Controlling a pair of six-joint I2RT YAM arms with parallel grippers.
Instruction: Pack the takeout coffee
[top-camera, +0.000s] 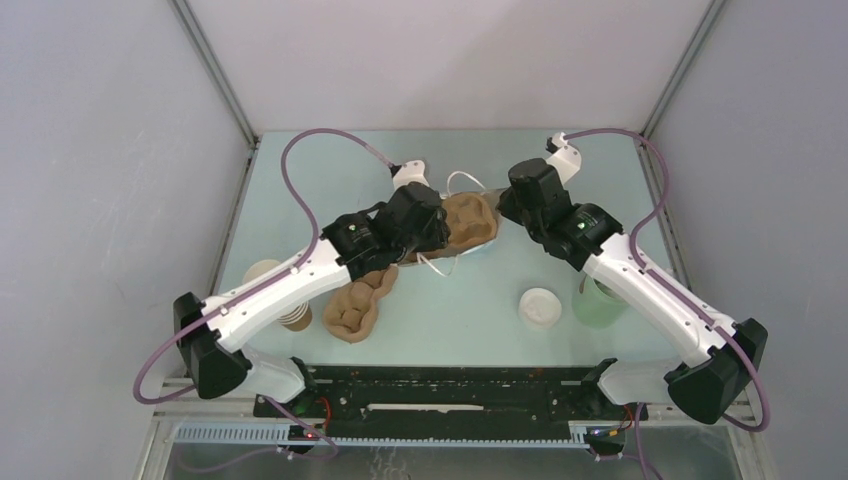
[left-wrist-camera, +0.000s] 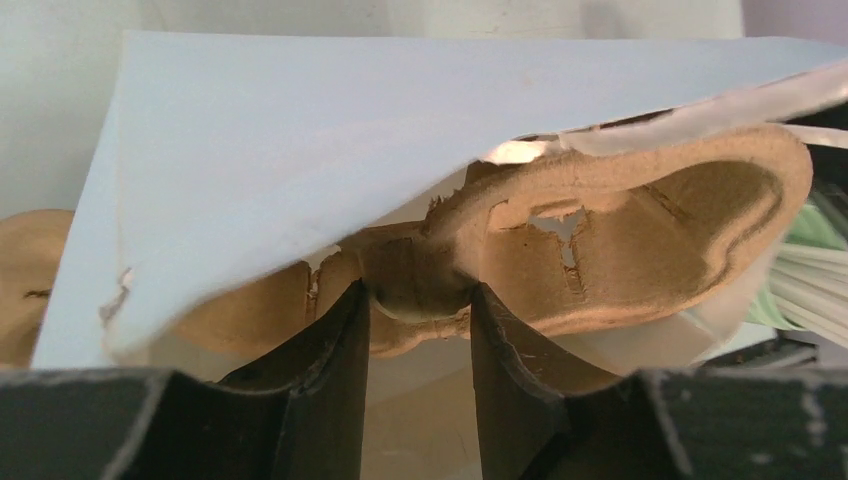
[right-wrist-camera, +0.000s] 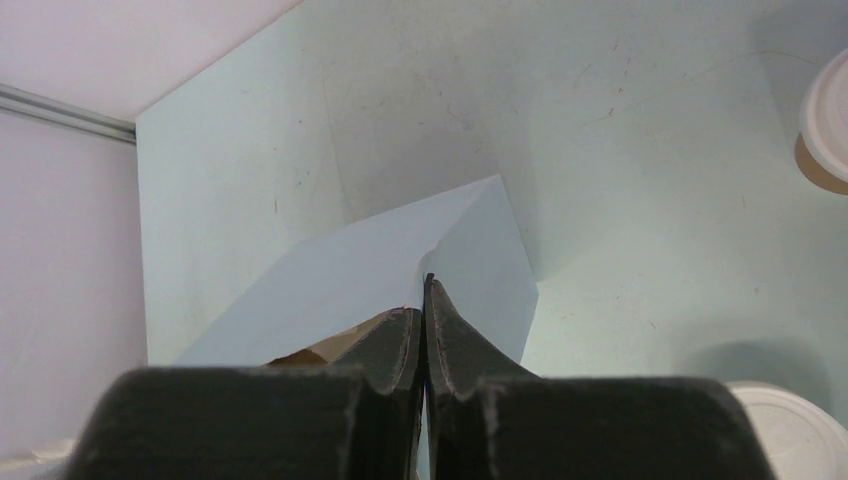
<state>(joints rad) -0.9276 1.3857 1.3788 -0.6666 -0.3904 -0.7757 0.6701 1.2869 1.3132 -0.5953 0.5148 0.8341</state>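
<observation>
The takeout coffee, a small cup seen from above by its pale top, stands on the table right of centre, apart from both grippers. My left gripper is shut on the central knob of a brown pulp carrier. The carrier lies partly under the flap of a pale blue paper bag. My right gripper is shut on the bag's edge, a thin sheet of paper pinched between its fingers. No cup sits in the carrier pockets that show.
A second brown carrier lies under the left arm. A stack of brown cups stands at the left. A pale green cup stands under the right arm. White bag handles loop out by the left gripper.
</observation>
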